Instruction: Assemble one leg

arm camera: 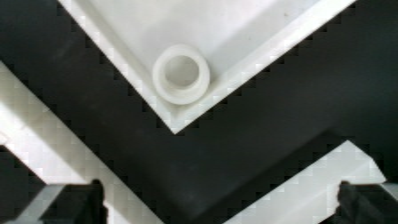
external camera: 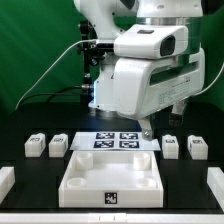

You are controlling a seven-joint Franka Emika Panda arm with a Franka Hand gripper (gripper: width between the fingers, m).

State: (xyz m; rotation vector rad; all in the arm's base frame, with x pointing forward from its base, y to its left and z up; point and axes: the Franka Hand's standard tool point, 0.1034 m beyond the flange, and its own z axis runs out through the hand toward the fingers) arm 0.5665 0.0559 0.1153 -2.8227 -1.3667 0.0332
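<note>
The gripper (external camera: 150, 128) is hanging over the big white panel (external camera: 110, 178), above its near corner on the exterior view's right. Its fingers (arm camera: 54, 205) are standing wide apart, holding nothing. The wrist view is showing a round socket (arm camera: 182, 72) in that corner. A white rail (external camera: 170, 146) is lying just beside the corner, a second rail (external camera: 196, 147) further out. The marker board (external camera: 115, 140) is lying just behind the panel

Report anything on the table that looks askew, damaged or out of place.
Nothing stands out. The four legs sit in tidy pairs either side of the marker board, and the big panel lies flat and intact in front.
</note>
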